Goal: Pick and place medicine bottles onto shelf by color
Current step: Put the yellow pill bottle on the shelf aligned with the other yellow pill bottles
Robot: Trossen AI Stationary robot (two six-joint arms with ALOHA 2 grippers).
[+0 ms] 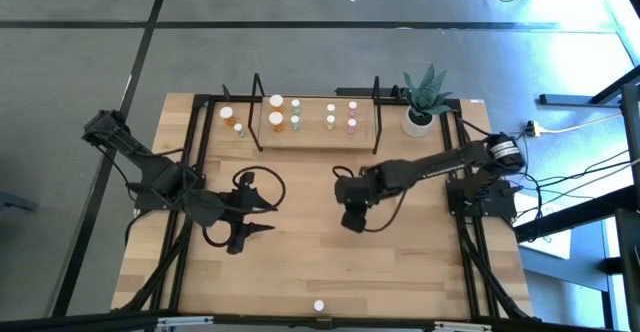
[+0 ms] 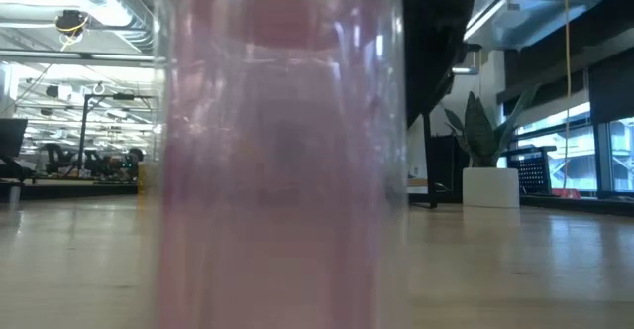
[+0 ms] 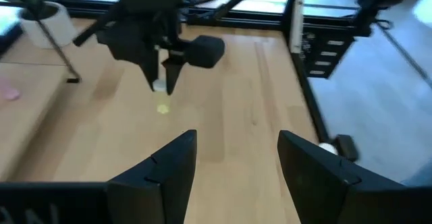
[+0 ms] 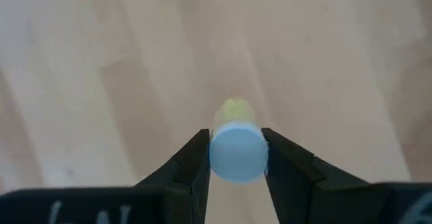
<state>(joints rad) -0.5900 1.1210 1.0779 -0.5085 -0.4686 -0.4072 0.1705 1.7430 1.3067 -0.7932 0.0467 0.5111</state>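
My right gripper hangs over the middle of the table, shut on a small bottle with a white cap and a pale yellow-green body. My left gripper waits open at the table's left with nothing between its fingers. The shelf stands at the far edge and carries several bottles upright on its board. A pink bottle stands at the near edge, right in front of the low camera. My right gripper pinches the bottle's white cap between its two fingers, one on each side of the cap. The fingers come steeply from above, pointing down. The bottle hangs upright below the fingertips, lifted clear of the table.
A white pot with a green plant stands at the far right corner beside the shelf. Two orange bottles stand by the shelf's left end. Black frame bars run along the table's sides. Bare wood lies between the two grippers.
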